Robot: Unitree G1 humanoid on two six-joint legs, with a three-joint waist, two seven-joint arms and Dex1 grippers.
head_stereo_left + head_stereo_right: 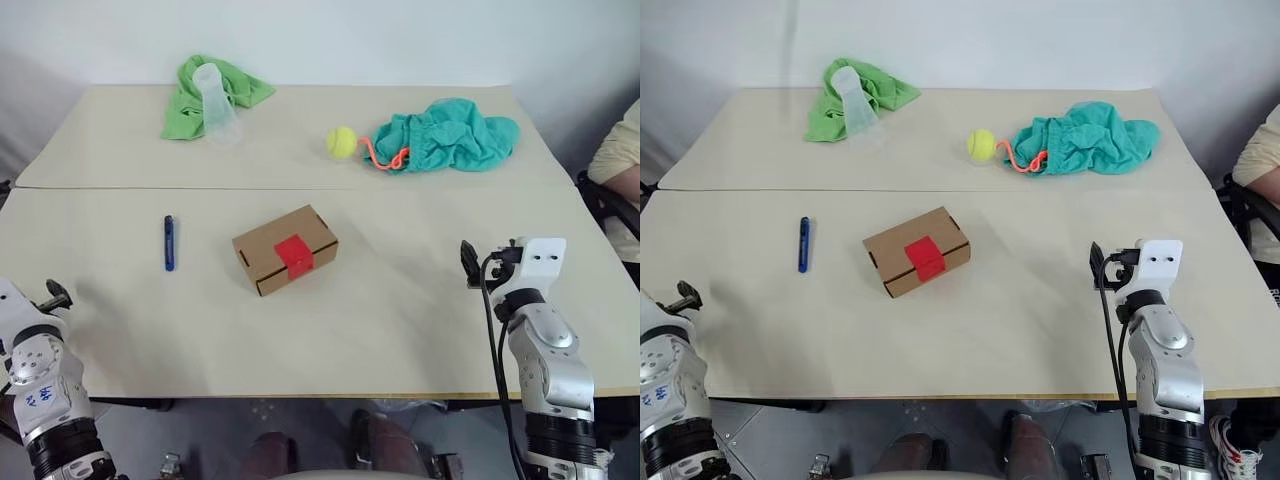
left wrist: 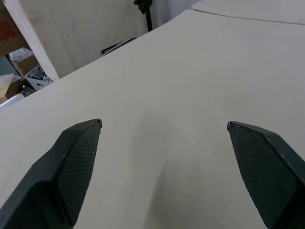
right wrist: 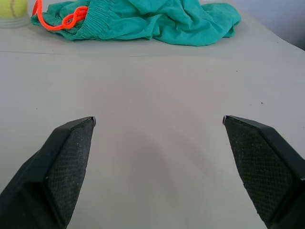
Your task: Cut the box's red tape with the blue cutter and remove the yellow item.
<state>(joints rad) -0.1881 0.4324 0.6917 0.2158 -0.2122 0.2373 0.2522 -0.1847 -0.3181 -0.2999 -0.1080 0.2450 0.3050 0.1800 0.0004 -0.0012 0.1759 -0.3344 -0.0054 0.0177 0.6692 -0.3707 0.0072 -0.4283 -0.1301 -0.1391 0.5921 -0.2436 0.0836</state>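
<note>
Box: the box (image 1: 285, 249) sits closed at the table's (image 1: 400, 330) centre, the red tape (image 1: 295, 255) across its near edge.
Cutter: the blue cutter (image 1: 170, 243) lies at the box's nine o'clock, well apart.
Left gripper (image 2: 164, 129): fingers wide apart, empty, over bare tabletop.
Right gripper (image 3: 159, 121): fingers spread, empty; teal cloth (image 1: 450, 135) at twelve o'clock.

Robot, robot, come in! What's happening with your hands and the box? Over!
Left gripper and right gripper open, empty. Box shut, red tape uncut; blue cutter lying left of it. Nothing in the way.
</note>
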